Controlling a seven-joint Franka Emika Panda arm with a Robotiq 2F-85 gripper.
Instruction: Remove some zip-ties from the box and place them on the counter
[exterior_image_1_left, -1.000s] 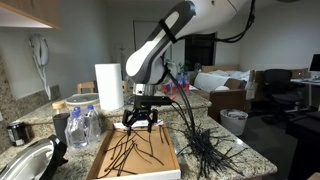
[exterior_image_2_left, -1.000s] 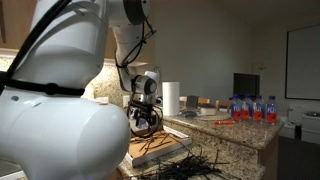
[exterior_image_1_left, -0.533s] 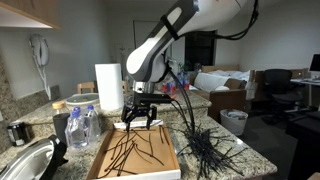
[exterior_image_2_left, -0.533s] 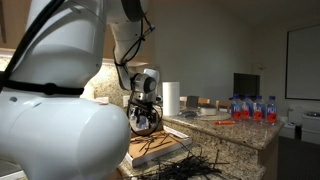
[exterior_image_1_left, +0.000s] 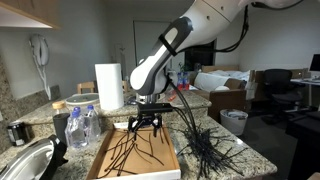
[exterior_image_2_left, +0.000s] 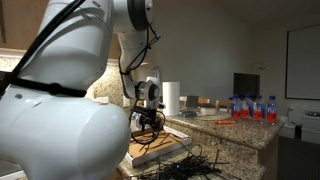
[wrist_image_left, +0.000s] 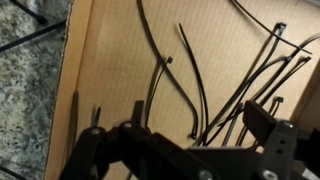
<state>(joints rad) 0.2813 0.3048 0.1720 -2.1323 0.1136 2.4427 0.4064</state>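
Gripper (exterior_image_1_left: 147, 124) spread wide, I hover it just above the box (exterior_image_1_left: 104, 152), jaws straddling loose zip-ties (wrist_image_left: 186, 75) so closing should catch several; a pile (exterior_image_1_left: 206, 150) lies beside the box.

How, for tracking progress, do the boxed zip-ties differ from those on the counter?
The boxed zip-ties lie sparse and flat on cardboard; the counter zip-ties form a dense, bristling heap. The boxed ones sit below the gripper; the heap lies beside the box. Both are thin and black.
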